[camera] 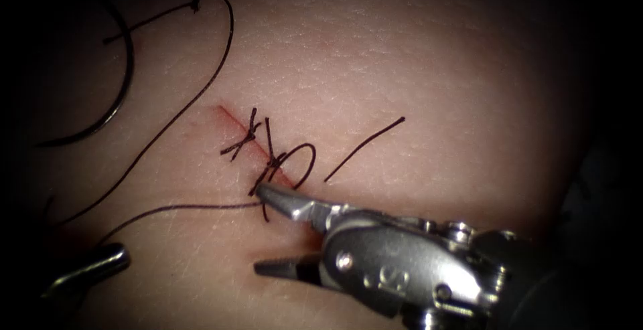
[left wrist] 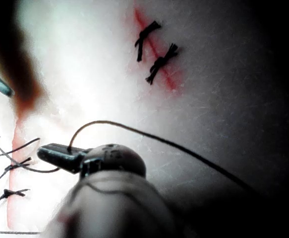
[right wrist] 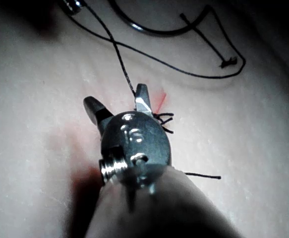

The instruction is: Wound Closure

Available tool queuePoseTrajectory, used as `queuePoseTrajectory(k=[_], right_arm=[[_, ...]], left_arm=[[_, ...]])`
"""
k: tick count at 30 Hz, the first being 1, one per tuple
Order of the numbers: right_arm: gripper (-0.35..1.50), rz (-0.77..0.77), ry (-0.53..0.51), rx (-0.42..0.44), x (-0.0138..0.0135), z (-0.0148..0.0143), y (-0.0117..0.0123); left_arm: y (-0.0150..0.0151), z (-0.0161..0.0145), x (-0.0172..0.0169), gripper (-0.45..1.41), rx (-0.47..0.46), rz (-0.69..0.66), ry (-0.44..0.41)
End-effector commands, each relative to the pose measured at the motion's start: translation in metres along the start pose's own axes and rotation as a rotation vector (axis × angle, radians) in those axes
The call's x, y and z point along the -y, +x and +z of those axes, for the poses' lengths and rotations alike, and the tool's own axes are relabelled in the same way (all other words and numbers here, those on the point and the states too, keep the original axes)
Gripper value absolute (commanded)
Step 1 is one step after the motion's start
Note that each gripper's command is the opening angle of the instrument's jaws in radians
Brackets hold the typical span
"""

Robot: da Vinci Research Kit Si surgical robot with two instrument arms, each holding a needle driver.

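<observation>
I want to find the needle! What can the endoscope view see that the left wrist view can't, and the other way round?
Endoscope view: the curved needle lies loose on the tissue, left of the cut, not stuck in. The right tool is open at the cut, holding nothing. Left wrist view: the left tool up close, shut on the thread. Both: the red cut with two dark stitches across it.

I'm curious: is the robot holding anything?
Left end effector grips the thread at its tip; right end effector, open, holds nothing. Needle lies free on tissue.
</observation>
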Motion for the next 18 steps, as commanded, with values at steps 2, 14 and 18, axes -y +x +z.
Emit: queuePoseTrajectory(k=[2,14,18], right_arm=[[1.48,0.037,-0.012,-0.02,-0.0004,-0.0003,0.0009],[-0.35,0.128,-0.047,-0.128,-0.0095,-0.0042,0.0008],[-0.35,0.037,-0.058,-0.069,-0.0132,-0.0004,-0.0005]], left_arm=[[0.0004,-0.0002,-0.0012,-0.45,0.012,-0.003,-0.008],[0.0014,-0.0011,-0.0013,-0.45,0.015,0.015,-0.011],[0.0016,-0.0011,-0.0013,-0.45,0.013,0.039,-0.011]])
